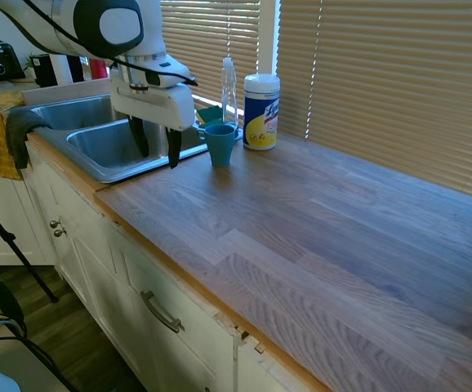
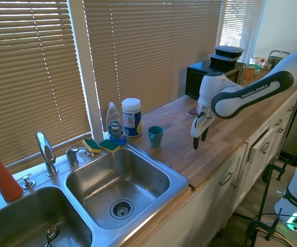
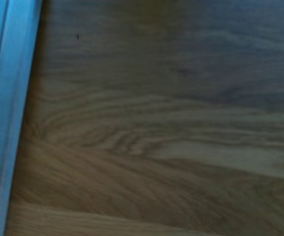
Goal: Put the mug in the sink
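"FRANKA EMIKA" lettering on arm [image 2: 251, 92] above countertop [image 2: 189, 149].

mug [image 2: 155, 136] upright beside sink [image 2: 175, 177], gripper [image 2: 199, 140] open

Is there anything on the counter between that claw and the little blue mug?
Nothing: the second exterior view shows only bare countertop between the gripper and the mug.
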You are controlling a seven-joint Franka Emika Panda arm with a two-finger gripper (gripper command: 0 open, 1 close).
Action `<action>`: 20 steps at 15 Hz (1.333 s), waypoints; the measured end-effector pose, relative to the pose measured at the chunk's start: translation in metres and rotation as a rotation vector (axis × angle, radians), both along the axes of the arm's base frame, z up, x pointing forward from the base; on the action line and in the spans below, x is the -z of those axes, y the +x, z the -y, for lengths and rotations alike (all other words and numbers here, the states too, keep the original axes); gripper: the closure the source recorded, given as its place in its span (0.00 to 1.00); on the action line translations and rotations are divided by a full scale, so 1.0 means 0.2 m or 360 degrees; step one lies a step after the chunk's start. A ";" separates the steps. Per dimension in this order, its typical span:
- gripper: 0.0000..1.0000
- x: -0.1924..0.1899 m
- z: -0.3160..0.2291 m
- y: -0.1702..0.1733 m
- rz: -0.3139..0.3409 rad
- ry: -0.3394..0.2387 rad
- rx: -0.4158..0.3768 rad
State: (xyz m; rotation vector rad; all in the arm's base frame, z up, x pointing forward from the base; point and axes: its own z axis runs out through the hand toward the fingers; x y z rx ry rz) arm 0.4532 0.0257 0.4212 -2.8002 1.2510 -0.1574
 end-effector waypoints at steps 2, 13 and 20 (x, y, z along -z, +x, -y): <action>0.00 -0.08 -0.01 0.09 0.0046 0.0012 0.0037; 0.00 -0.20 0.02 0.70 0.0176 0.0062 0.0391; 0.00 -0.03 0.08 1.00 0.0070 0.0059 0.0458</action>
